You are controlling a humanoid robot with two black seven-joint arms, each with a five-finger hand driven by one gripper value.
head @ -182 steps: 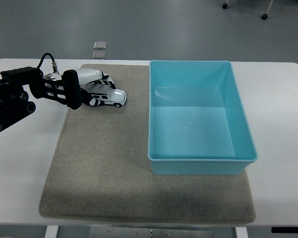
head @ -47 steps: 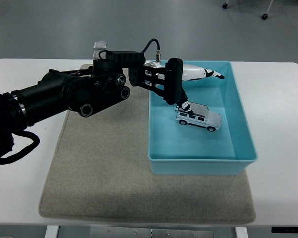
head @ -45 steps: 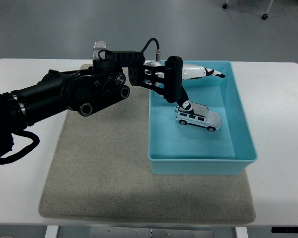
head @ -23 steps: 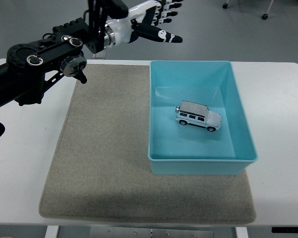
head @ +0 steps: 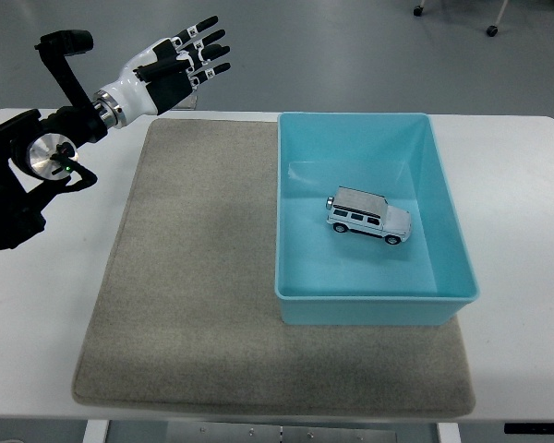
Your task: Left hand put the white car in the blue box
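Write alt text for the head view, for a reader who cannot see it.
A white car sits upright inside a blue box on a grey mat. The robot's left hand is raised at upper left, fingers spread and empty.

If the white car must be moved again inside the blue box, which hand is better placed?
Left. Only the left hand is in view, open, raised beyond the mat's far left corner. The white car sits in the blue box.

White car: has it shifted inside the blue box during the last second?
No. The white car sits at the same spot on the blue box floor; only the open left hand withdrew up-left.
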